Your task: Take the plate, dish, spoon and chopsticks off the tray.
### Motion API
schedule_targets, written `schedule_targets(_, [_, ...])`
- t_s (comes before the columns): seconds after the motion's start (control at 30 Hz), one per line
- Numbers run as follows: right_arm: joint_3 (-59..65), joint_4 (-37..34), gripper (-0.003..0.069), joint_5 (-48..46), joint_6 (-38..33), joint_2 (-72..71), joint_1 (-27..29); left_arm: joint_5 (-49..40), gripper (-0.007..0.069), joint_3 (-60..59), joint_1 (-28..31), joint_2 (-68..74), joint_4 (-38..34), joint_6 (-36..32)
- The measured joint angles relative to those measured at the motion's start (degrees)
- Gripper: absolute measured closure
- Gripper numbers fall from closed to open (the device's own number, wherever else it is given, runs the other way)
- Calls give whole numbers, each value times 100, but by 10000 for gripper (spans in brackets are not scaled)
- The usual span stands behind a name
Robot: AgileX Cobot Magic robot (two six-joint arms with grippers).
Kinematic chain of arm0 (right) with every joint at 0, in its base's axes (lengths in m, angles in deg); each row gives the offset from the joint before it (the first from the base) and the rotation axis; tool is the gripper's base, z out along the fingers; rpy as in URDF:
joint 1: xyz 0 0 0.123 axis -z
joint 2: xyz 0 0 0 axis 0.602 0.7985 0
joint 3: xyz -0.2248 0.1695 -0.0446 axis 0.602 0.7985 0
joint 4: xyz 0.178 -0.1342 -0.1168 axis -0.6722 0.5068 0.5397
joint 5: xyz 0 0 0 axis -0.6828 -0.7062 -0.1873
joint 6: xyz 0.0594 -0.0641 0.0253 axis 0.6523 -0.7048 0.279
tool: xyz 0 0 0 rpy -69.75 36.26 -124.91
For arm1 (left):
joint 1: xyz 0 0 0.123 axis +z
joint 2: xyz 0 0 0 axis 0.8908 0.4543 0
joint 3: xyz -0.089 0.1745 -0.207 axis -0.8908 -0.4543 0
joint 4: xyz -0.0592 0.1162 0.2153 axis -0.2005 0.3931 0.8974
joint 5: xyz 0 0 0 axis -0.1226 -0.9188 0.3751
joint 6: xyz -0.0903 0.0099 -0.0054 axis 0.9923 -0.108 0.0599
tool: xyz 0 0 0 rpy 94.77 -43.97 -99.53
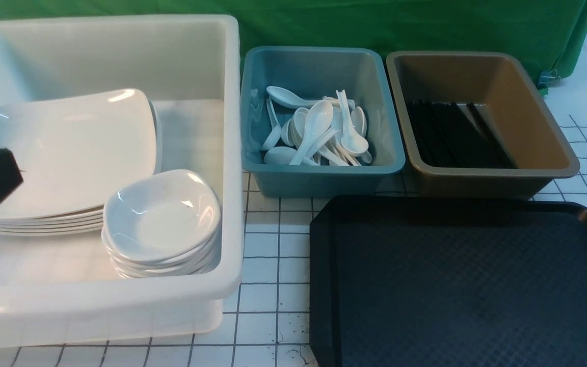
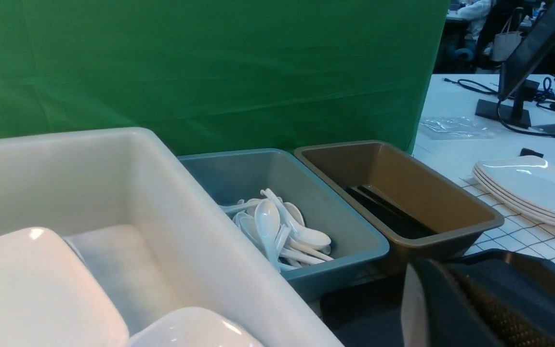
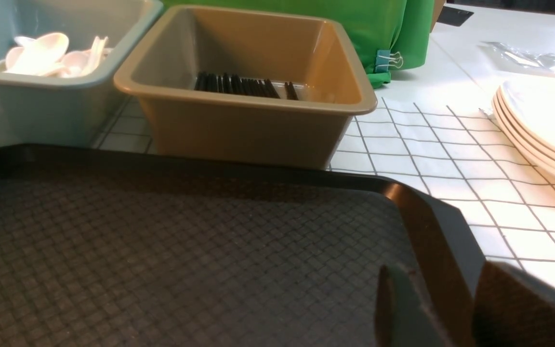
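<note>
The black tray (image 1: 467,285) lies at the front right with nothing on it. A stack of large white square plates (image 1: 69,153) and a stack of small dishes (image 1: 161,219) sit in the white tub (image 1: 232,153). White spoons (image 1: 319,132) fill the blue tub (image 1: 324,178), and black chopsticks (image 1: 451,135) lie in the brown tub (image 1: 482,178). My left gripper (image 1: 16,171) (image 2: 431,274) is shut and empty, over the white tub's left side above the plates. My right gripper (image 3: 441,274) stands open by the tray's right rim (image 3: 431,226), which shows between its fingers.
A second stack of large white plates (image 3: 542,120) (image 2: 528,190) rests on the gridded white tabletop (image 1: 268,255), to the right of the tray. A green cloth (image 1: 375,25) hangs behind the tubs. A monitor stand and cables (image 2: 513,106) are further off.
</note>
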Motion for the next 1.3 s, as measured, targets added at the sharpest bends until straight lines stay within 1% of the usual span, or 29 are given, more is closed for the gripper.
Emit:
schedule_targets(0.1, [0,0,419,-5,0,0,0,227,606,-262,0,-96,433,92])
schedule_targets(0.23, [0,0,419,-5,0,0,0,887,606,-954,162,-499,1364,906])
schedule_targets(0.27, [0,0,419,-5,0,0,0,950,606,-1033,184,-558,1404,947])
schedule_targets(0.3, [0,0,419,-1,0,0,0,1118,606,-1337,383,-829,1644,1208])
schedule_targets(0.4, [0,0,419,-1,0,0,0,1232,606,-1823,823,-1330,1874,1359])
schedule_targets(0.5, [0,0,419,-1,0,0,0,1268,606,-2292,1260,-1779,1970,1359])
schedule_targets(0.53, [0,0,419,-1,0,0,0,1274,606,-2320,1282,-1802,1975,1359])
schedule_targets(0.57, [0,0,419,-1,0,0,0,1276,606,-2556,1439,-1966,2000,1359])
schedule_targets(0.67, [0,0,419,-1,0,0,0,1295,606,-2982,1561,-2182,2019,1359])
schedule_targets(0.73, [0,0,419,-1,0,0,0,1329,606,-3263,1559,-2302,2018,1382])
schedule_targets(0.9, [0,0,419,-1,0,0,0,1464,606,-3695,1559,-2427,2037,1764])
schedule_targets(1.03, [0,0,419,-1,0,0,0,1276,606,-3701,1587,-2429,2187,1870])
schedule_targets(1.3, [0,0,419,-7,0,0,0,1172,606,-3701,1598,-2429,2208,1918])
